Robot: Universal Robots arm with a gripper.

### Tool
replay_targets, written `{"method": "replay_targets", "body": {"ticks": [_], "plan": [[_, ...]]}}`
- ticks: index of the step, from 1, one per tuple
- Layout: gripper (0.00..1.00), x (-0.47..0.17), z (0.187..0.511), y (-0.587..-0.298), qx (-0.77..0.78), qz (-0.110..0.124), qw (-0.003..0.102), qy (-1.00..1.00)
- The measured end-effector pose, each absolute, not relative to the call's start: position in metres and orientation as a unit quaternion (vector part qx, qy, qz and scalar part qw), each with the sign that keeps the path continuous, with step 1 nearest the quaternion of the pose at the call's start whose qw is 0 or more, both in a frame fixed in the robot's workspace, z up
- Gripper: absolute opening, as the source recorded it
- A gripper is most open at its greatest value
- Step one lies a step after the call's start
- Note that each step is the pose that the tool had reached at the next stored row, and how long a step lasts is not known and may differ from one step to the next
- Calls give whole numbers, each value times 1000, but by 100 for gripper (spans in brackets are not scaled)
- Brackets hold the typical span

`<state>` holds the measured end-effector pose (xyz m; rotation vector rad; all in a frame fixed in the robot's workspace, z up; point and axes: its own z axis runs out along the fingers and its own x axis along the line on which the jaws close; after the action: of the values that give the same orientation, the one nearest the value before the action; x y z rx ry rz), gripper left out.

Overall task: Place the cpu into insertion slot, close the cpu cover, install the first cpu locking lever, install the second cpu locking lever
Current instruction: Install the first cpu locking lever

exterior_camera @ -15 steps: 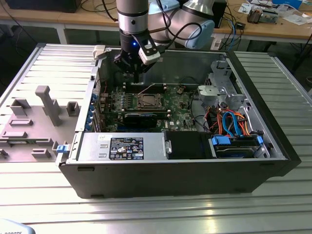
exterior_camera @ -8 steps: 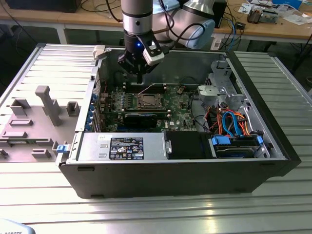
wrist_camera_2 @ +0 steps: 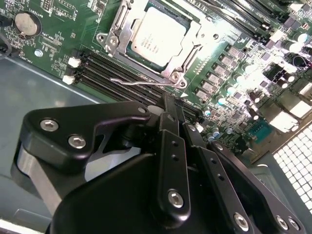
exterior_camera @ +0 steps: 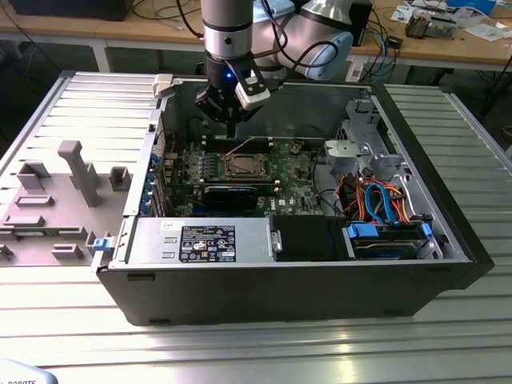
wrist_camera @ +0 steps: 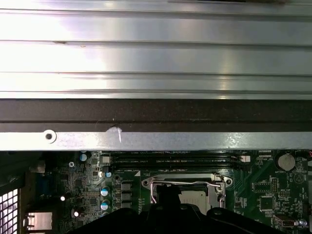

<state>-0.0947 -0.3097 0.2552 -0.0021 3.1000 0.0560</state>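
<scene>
Grey fixture plate [exterior_camera: 56,200] sits on the bench at the exterior view's left, beside the open PC case [exterior_camera: 448,232]. Gripper [exterior_camera: 231,128] hangs inside the case near its back wall, just above the motherboard [exterior_camera: 292,180], over the far edge of the insertion slot [exterior_camera: 242,166]. Fingers [wrist_camera_2: 171,146] are pinched together and hold nothing. In the second wrist view the cpu [wrist_camera_2: 157,37] lies seated in the insertion slot, silver top up. The cpu cover [wrist_camera_2: 192,46] lies flat around the chip. One locking lever [wrist_camera_2: 141,83] slants up from the socket corner nearest the gripper, next to the memory slots [wrist_camera_2: 112,73]. Coin cell [wrist_camera_2: 25,23] sits near the board corner. Drive cage with orange and blue cables [exterior_camera: 376,200] fills the case's right end in the exterior view.
</scene>
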Motion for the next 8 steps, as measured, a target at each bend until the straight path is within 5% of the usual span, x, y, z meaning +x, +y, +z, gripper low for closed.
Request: {"method": "replay_targets", "body": {"ticks": [8], "plan": [[11, -93, 255, -310, -1, 18, 21, 1000]]}}
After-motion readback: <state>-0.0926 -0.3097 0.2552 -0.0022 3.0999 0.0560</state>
